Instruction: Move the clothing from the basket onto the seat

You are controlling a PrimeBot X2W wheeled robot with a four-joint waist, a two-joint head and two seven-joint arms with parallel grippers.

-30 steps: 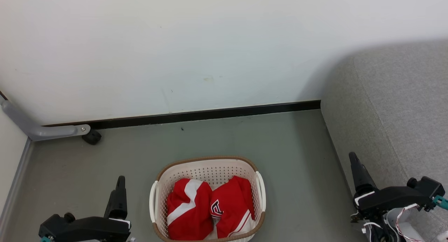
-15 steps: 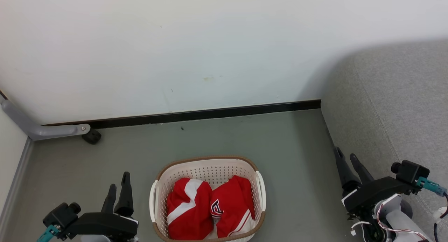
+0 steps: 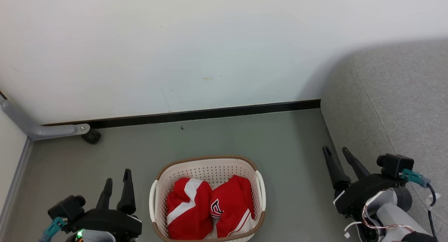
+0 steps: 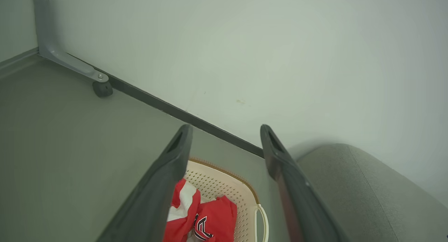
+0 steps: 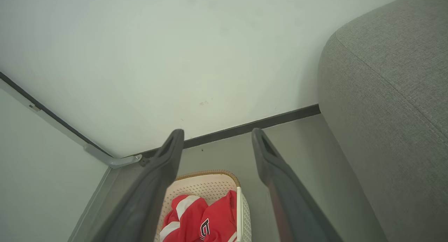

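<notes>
Wall (image 3: 175, 42), a single plain white expanse, takes most of the upper half of the head view. Below it, one grey-green floor (image 3: 210, 137) runs to the bottom edge. One grey fabric seat (image 3: 402, 105) fills the right side of the frame from well above mid-height down, with its rounded corner turned toward the wall. One dark skirting strip (image 3: 210, 113) crosses the middle of the frame, ending at the seat on the right. One oval cream basket (image 3: 206, 158) with a brown rim and two white side handles stands on the floor at bottom centre, well apart from the seat. The clothing (image 3: 187, 210) lies inside it: two red garments, side by side and touching. The one on the left has broad white stripes. The one on the right bears a dark-and-white block letter. There are two grippers, each with two long dark fingers pointing up the frame. The left gripper (image 3: 118, 177) is at the lower left, just beside the basket, with its jaws apart and nothing between them. The right gripper (image 3: 336, 150) is at the lower right, against the seat's near edge, with its jaws likewise spread and empty. Neither touches the basket or the garments. Each wrist view looks between its parted fingers at the basket and the red cloth below. At mid-left, one grey metal bracket (image 3: 42, 130) slants down along the wall, ending beside one small black caster (image 3: 91, 136) on the floor.
</notes>
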